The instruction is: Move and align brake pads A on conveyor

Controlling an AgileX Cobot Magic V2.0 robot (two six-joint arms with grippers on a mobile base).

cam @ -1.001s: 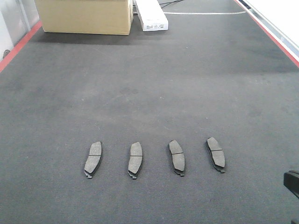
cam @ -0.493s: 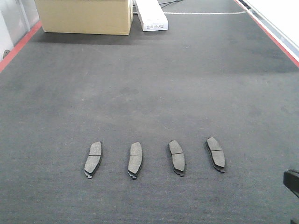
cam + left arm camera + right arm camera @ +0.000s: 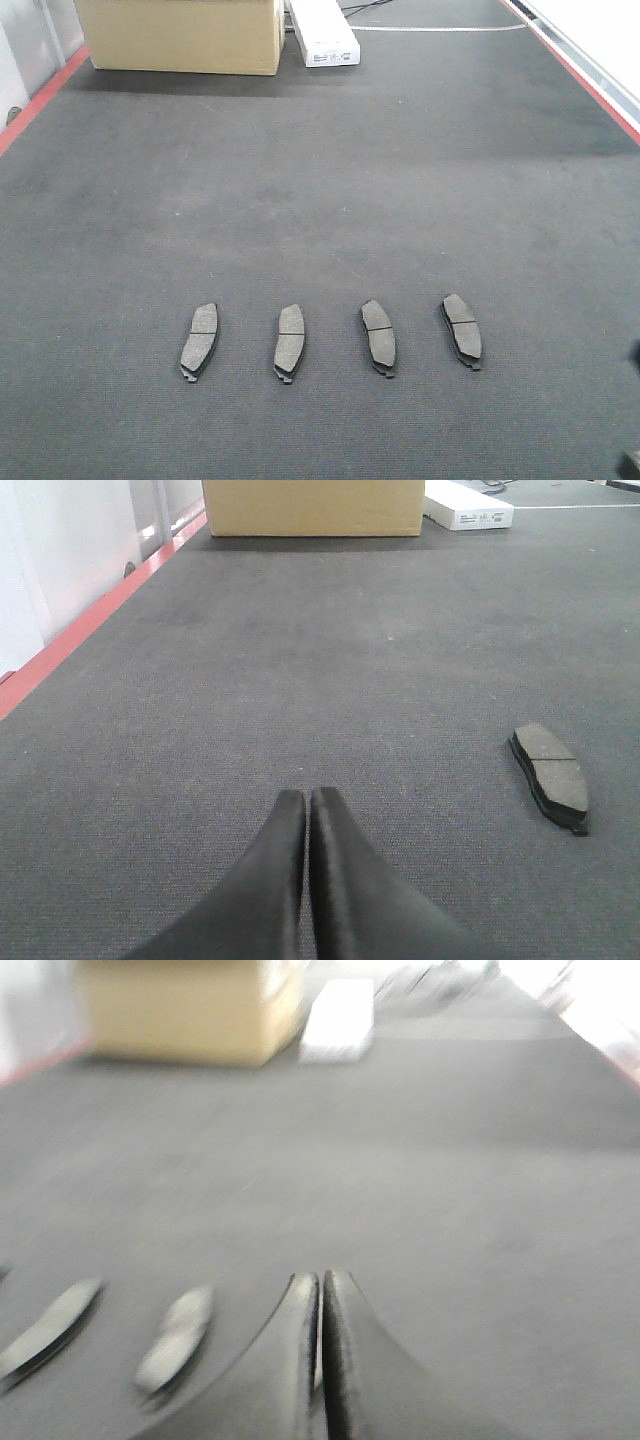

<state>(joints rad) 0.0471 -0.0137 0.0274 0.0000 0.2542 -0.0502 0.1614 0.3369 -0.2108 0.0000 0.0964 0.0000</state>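
Both grippers, left (image 3: pixel 307 805) and right (image 3: pixel 321 1290), have fingers pressed together, holding nothing, above the conveyor (image 3: pixel 330 200). Four pads (image 3: pixel 199 341) (image 3: pixel 290 342) (image 3: pixel 379 337) (image 3: pixel 462 330) lie in a spaced row on the belt, friction faces up.

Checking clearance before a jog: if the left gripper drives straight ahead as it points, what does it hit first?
Likely nothing near: the left gripper, shut, points along bare conveyor. The one brake pad lies off to its right. Far ahead stands the cardboard box; depth unclear.
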